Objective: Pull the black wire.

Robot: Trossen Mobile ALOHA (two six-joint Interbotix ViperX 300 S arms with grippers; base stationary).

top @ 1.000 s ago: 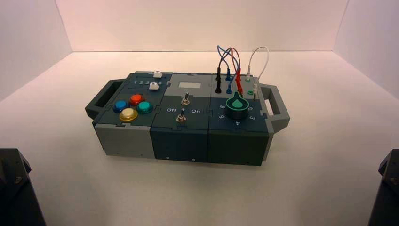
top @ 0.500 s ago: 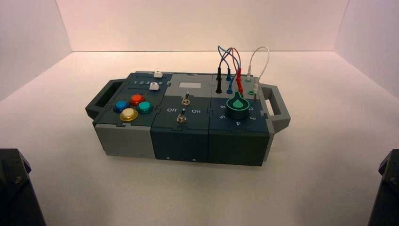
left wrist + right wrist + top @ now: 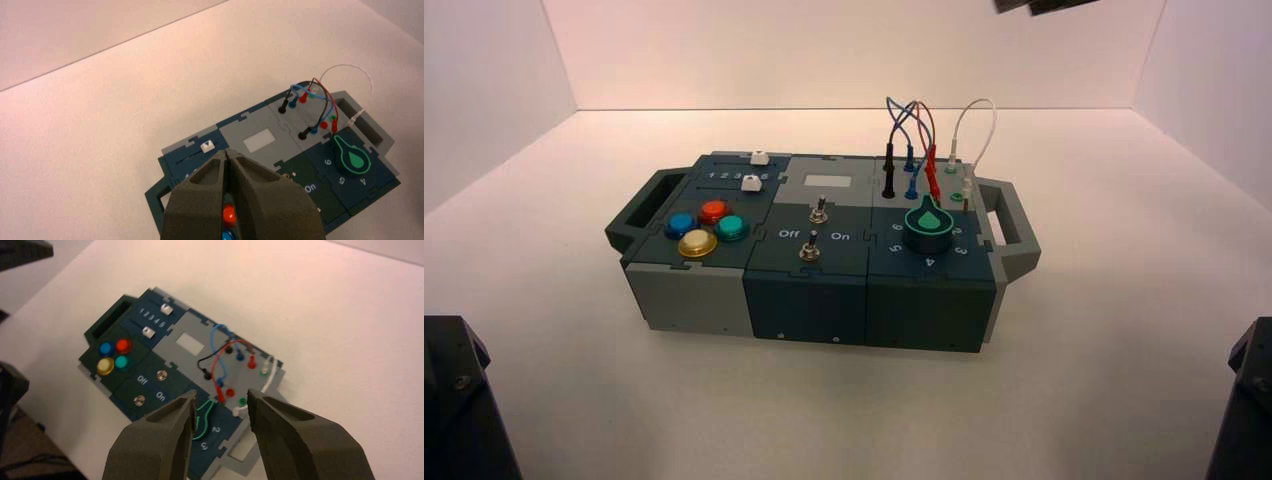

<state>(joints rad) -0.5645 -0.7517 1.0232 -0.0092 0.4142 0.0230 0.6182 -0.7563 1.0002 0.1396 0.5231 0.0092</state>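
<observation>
A box [image 3: 809,310] stands on a pale worktop [image 3: 574,390]. Near its front right corner sits a round black knob [image 3: 928,238] edged in green. Above the box's left part the left gripper [image 3: 226,152] is moving, jaws together, nothing between them. The right gripper [image 3: 222,392] is high over the box's right part, jaws wide apart and empty.

Farther back, on the grey panel at the box's far right corner, is the black wire [image 3: 200,360], a thin loop. Its near black plug [image 3: 888,183] and far black plug [image 3: 888,155] both stand in the panel, the far one close to the back edge. Just to their right come a blue wire [image 3: 212,337] and a red wire [image 3: 217,360], whose loops cross it; a white wire [image 3: 993,125] arches nearest the right edge.

The wire looks light and limp, the plugs stiff and perhaps slippery. Gripping a plug's upright body seems safest; tugging the cord could strain it or snag its neighbours.
</observation>
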